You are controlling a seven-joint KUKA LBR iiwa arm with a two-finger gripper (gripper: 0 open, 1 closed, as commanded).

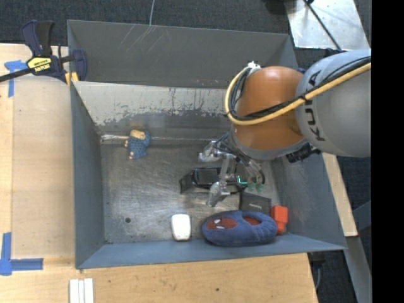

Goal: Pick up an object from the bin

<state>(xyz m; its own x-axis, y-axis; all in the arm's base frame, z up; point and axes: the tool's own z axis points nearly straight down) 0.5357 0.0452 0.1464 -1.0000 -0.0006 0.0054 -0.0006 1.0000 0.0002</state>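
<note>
The tool [216, 172] hangs released, fingers spread, low over the scuffed grey floor of the bin [126, 194], with a black flat piece [194, 179] just beside its tips. Between the tool and the near wall lie a blue slipper [240, 228] and a white block [181, 226].

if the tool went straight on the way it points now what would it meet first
Probably the flat black object lying mid-floor directly beneath the tool. Depth is hard to judge from above, so it might instead pass its edge and reach the grey metal bin floor.
</note>
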